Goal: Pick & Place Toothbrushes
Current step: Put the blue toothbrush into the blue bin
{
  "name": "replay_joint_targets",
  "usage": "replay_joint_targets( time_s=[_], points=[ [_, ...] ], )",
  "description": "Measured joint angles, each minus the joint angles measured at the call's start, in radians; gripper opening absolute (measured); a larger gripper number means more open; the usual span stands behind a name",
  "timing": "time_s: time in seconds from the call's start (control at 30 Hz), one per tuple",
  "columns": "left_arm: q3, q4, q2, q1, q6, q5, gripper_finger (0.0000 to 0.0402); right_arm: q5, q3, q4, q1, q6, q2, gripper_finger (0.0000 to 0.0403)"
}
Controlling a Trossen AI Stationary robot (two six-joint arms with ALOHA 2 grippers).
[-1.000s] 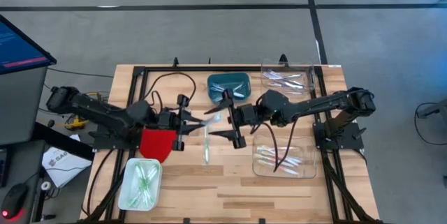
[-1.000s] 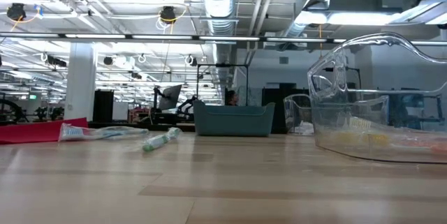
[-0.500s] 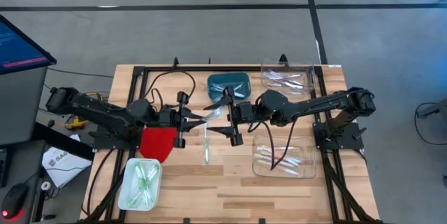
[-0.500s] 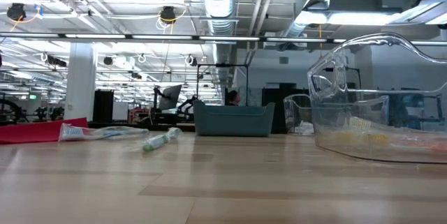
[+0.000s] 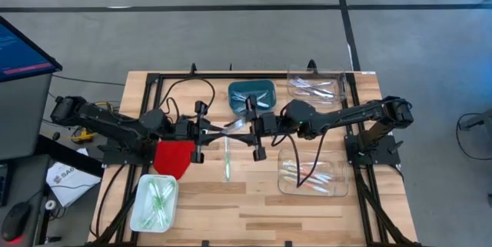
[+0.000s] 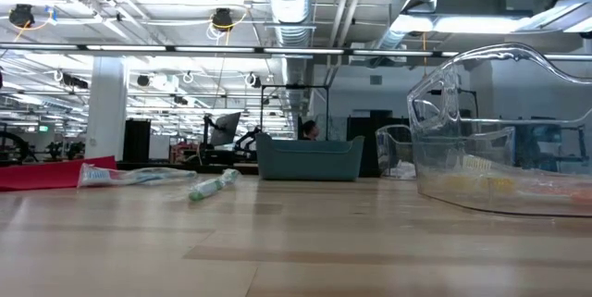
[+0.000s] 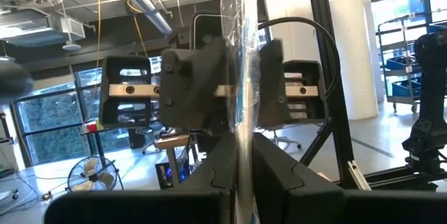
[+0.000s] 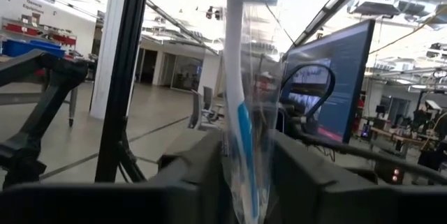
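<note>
Behind the pale wooden tabletop (image 5: pixel 254 201) the grey floor runs off in all directions; your concern is the middle of the table, above the boards. Your left gripper (image 5: pixel 206 131) is pressed together on one end of a clear-wrapped toothbrush with a blue stripe (image 5: pixel 234 126), held off the surface. Its long axis stands roughly upright, crosswise to the line from one arm to the other. Your right gripper (image 5: pixel 250 129) meets it from the side, partway along, with the fingers (image 8: pixel 307 175) flanking the wrapper closely; whether they already pinch it you cannot tell from here. Both claws sit on the same line, so any handover turns on that shared axis. A second light green toothbrush (image 5: pixel 227 162) lies on the boards just below them, pointing toward the table's front edge.
</note>
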Motion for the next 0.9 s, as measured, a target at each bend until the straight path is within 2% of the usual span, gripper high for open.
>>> replay_joint_targets(
  time_s=[0.13, 0.2, 0.33, 0.43, 0.67, 0.9],
  points=[
    [0.000, -0.001, 0.000, 0.000, 0.001, 0.001, 0.0020, 0.001, 0.000, -0.023, 0.000, -0.002, 0.000, 0.0035],
    [0.000, -0.003, 0.000, 0.000, 0.000, -0.001, 0.0040, 0.008, 0.000, -0.027, -0.001, -0.006, -0.001, 0.0015],
    [-0.001, -0.034, 0.000, 0.000, 0.004, -0.013, 0.0092, 0.109, 0.000, -0.053, 0.007, 0.006, -0.001, 0.0016],
    [-0.001, -0.087, 0.000, -0.008, 0.005, -0.068, 0.0125, 0.182, -0.001, -0.077, 0.014, -0.016, -0.001, 0.0009],
    [-0.002, -0.233, 0.000, -0.020, 0.021, -0.268, 0.0174, 0.322, -0.001, -0.116, 0.012, -0.042, -0.001, 0.0007],
    [-0.002, -0.444, -0.062, -0.047, 0.136, -0.527, 0.0193, 0.495, 0.005, -0.211, -0.040, -0.088, -0.006, 0.0006]
  ],
)
